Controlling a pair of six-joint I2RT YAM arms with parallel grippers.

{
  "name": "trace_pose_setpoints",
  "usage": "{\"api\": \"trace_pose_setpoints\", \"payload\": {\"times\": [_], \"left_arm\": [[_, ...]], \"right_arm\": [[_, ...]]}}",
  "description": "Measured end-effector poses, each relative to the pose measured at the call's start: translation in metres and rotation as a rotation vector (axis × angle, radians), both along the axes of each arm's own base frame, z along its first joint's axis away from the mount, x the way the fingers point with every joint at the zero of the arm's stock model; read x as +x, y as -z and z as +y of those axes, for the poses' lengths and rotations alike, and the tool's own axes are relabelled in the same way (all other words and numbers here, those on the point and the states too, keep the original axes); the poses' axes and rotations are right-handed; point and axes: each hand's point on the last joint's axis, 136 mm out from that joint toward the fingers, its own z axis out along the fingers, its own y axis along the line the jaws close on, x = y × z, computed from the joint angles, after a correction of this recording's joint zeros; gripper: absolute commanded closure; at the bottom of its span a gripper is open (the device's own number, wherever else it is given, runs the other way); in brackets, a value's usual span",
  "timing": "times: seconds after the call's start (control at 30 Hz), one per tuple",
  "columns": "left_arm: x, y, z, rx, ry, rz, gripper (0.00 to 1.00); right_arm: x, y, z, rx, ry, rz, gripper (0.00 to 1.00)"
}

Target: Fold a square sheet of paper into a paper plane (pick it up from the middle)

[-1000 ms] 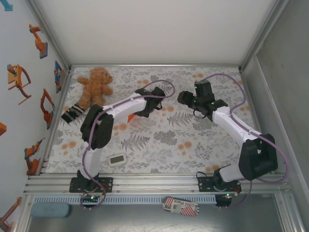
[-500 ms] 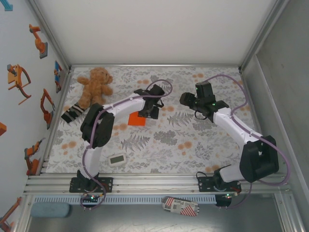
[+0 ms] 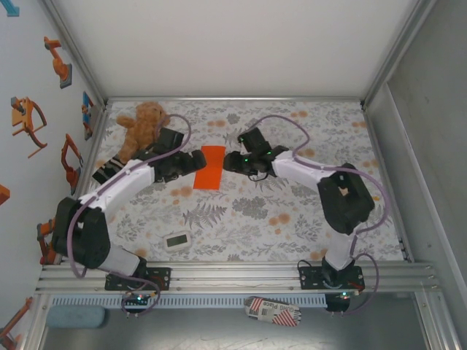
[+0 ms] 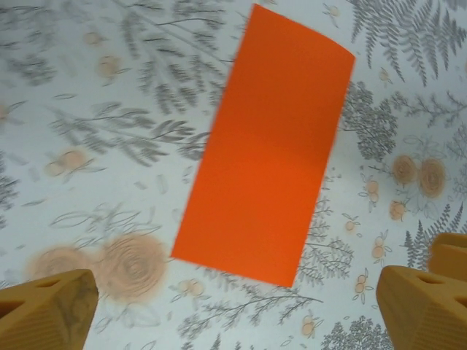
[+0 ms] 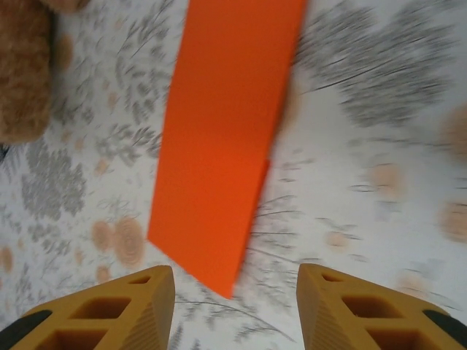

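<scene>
Square sheet of paper (image 3: 211,167), now a narrow orange rectangle, flat on the table (image 3: 292,211) between both arms; left fingers (image 4: 51,310) spread wide, released, empty; right fingers (image 5: 365,313) apart over its corner, grasping nothing.

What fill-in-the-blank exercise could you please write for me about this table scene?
The sheet of paper lying flat on the tablecloth is coloured ___.
It lies between the left gripper and the right gripper, and ___ of them holds it.
The brown toy at the far left corner is a teddy ___.
The small timer near the arms' bases is coloured ___.
Missing words: orange; neither; bear; white.
</scene>
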Motion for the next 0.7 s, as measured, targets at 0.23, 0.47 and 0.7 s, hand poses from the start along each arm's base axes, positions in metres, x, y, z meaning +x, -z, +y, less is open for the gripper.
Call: {"api": "trace_pose_setpoints", "payload": {"times": [0.23, 0.47, 0.7], "left_arm": [[-0.013, -0.006, 0.035, -0.023, -0.095, -0.025, 0.04], [-0.015, 0.0, 0.043, -0.018, -0.12, -0.013, 0.04], [-0.014, 0.015, 0.04, -0.012, -0.112, 0.035, 0.04]], "right_arm": [[0.006, 0.026, 0.049, 0.041, -0.051, 0.057, 0.58], [0.016, 0.049, 0.06, 0.022, -0.055, 0.088, 0.58], [0.011, 0.065, 0.055, -0.025, -0.083, 0.114, 0.58]]}}
